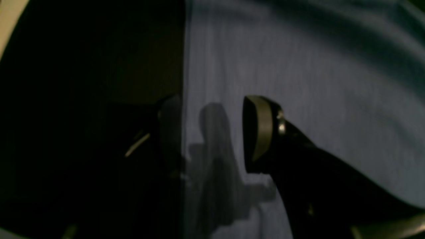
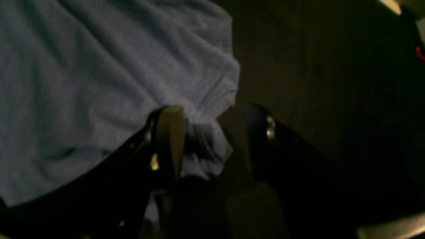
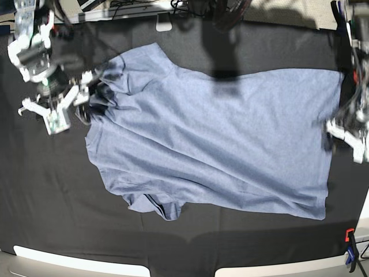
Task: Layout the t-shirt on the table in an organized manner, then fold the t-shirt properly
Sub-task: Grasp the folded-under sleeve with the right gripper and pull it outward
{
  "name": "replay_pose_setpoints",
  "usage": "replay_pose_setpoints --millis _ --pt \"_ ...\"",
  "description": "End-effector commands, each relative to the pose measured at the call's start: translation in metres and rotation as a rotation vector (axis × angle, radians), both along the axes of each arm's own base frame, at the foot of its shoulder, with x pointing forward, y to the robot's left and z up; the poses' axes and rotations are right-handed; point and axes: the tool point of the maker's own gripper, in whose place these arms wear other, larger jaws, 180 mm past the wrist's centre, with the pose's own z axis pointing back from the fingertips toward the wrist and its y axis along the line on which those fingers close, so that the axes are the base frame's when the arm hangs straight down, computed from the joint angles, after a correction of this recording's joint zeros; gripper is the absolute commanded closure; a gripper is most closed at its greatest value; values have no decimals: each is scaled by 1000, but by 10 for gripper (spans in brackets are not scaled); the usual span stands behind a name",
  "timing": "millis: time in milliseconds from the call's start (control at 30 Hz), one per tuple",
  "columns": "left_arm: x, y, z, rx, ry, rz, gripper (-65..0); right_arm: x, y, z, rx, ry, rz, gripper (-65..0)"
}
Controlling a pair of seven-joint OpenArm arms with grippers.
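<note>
T-shirt (image 3: 219, 144): I see it spread flat on the table (image 3: 52, 202), plain blue-grey side up, neck end toward the left of the base view, hem along the right. 1 sleeve points to the top left, the other is bunched at the lower edge.

Fabric: long shallow creases across the body — not smooth.

Table: black cloth under the whole shirt; an orange-and-blue clamp (image 3: 350, 249) sits at the lower-right corner.

Right gripper (image 2: 214, 129): at the shirt's neck-and-shoulder end, left of the base view. Jaws spread; 1 finger (image 2: 171, 139) is over the cloth, the other over the black table, and a rumpled edge of the shirt lies between them. I cannot tell if either touches the fabric.

Left gripper (image 1: 212, 132): at the hem edge, right of the base view. Jaws spread — 1 finger (image 1: 260, 129) over the shirt, the other dim above the table, straddling the straight hem line. Nothing pinched.

Wrist views: dark and blurred.
</note>
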Motion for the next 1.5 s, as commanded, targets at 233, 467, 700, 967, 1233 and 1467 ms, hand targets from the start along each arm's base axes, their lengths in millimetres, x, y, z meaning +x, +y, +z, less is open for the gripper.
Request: replay_pose_setpoints --millis 233,467,700,967,1233,1467 --pt "-31 -26 1 -12 -23 -49 -277 60 -15 -4 161 -39 -86 -284" --pt "-38 -48 -10 -57 -12 -49 -277 128 -10 -26 190 36 -85 -284" --pt "-38 -50 -11 -63 -12 -49 -277 194 -22 -49 179 217 -136 -344" --pt "-37 -50 -11 -63 -16 -48 -277 230 -23 -60 244 304 -137 -345" --pt "-37 -50 -10 -63 -19 -48 -277 234 1 -92 213 384 -176 -345" --pt "-37 -50 -10 -63 -20 -47 -277 234 7 -100 209 384 -206 -248"
